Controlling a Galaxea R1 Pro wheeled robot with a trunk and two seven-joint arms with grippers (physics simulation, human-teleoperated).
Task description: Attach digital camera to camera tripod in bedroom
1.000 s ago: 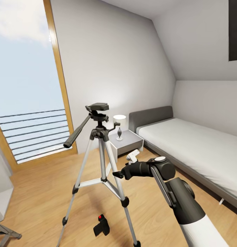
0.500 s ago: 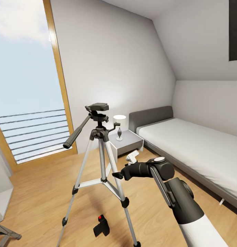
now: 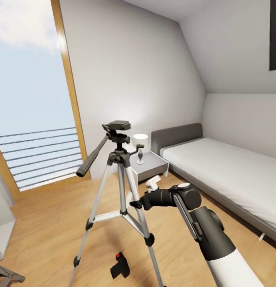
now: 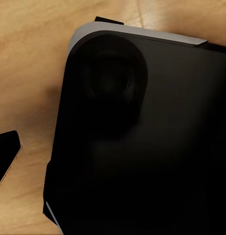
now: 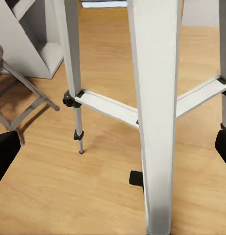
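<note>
Head view: you face the bedroom corner, with the camera tripod (image 3: 121, 187) standing on the wood plank floor (image 3: 46, 223) ahead of you.
Digital camera: it lies on the floor at (image 3: 119, 266), between the tripod's front legs, low and to the left of your right gripper (image 3: 135, 204), well apart from it.
Right gripper: it sits just beside the tripod's right leg, at about the height of the leg brace; the right wrist view shows its two dark fingertips (image 5: 6, 152) spread wide with a silver leg between them, so it is released and grasping nothing.
Left gripper: the left wrist view shows a dark rounded body (image 4: 142, 137) over the floor and one black finger tip (image 4: 6, 154) at the edge; you cannot tell whether it is released or clenched.
Tripod shape: three flat silver legs with black joints, a silver cross brace (image 5: 105, 105), a black head with a flat top plate, and a long black handle (image 3: 92, 156) slanting down to the left.
Camera shape: small, black and blocky, with a red button on top.
Surroundings: pale grey walls, a grey bed (image 3: 217, 167) with a smooth white mattress, a grey nightstand (image 3: 148, 166) bearing a lit white lamp (image 3: 140, 147), and a wood-framed window (image 3: 34, 99) with a railing.
</note>
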